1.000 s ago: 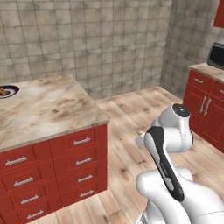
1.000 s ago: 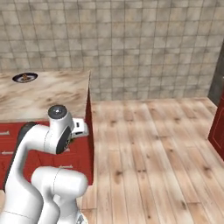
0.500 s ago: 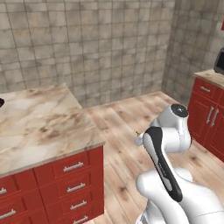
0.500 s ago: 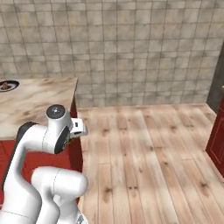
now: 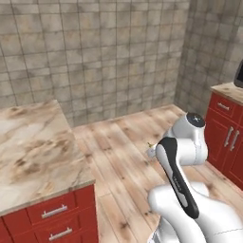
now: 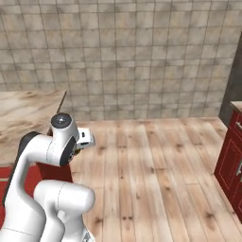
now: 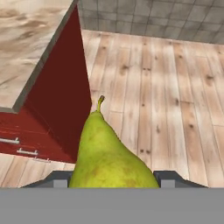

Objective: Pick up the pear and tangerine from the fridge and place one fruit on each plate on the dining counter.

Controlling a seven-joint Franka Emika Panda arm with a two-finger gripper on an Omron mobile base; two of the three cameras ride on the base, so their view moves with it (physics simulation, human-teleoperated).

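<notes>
1. Yellow-green pear with a short stem sits clamped in the two-finger gripper, above the wooden floor.
2. Beige marbled stone dining counter with its red base is just left.

A wall of square grey-beige stone tiles runs across the back of the kitchen and meets a second tiled wall at a corner on the right of the left base view. The floor is light wooden planks with darker knots, laid lengthwise away from the cameras. On the left stands a beige-brown marbled tabletop on a red base with drawers that carry slim metal handles. On the right, red cabinets with metal handles stand under a pale stone top, and a dark appliance sits at the frame edge. The lighting is even and soft, without strong shadows.
</notes>
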